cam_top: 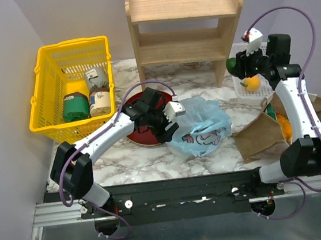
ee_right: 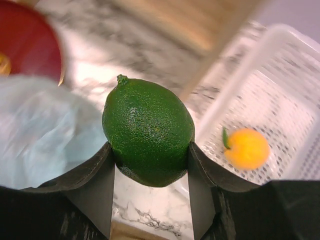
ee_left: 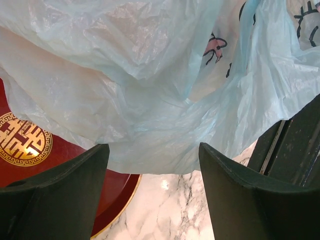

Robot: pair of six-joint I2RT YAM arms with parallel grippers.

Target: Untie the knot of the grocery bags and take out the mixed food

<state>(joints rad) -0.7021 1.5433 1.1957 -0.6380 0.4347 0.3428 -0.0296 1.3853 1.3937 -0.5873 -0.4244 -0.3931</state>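
The light-blue plastic bag [cam_top: 199, 126] lies crumpled mid-table, partly over a red plate [cam_top: 138, 137]. My left gripper [cam_top: 168, 123] stands open at the bag's left edge; in the left wrist view its fingers [ee_left: 75, 190] flank the bag's hem [ee_left: 150, 125] with marble and the plate's rim between them. The brown paper bag [cam_top: 264, 137] lies open at the right with something orange [cam_top: 285, 126] inside. My right gripper [ee_right: 150, 147] is raised and shut on the green fruit [ee_right: 148, 132], also seen from above [cam_top: 232, 64]. The orange fruit [ee_right: 246, 148] lies in the white mesh tray [ee_right: 280, 90].
A yellow basket [cam_top: 46, 81] with jars and packs stands at the back left. A wooden shelf [cam_top: 183, 13] stands at the back centre. The white tray [cam_top: 243, 92] sits beside the shelf's right leg, just behind the paper bag.
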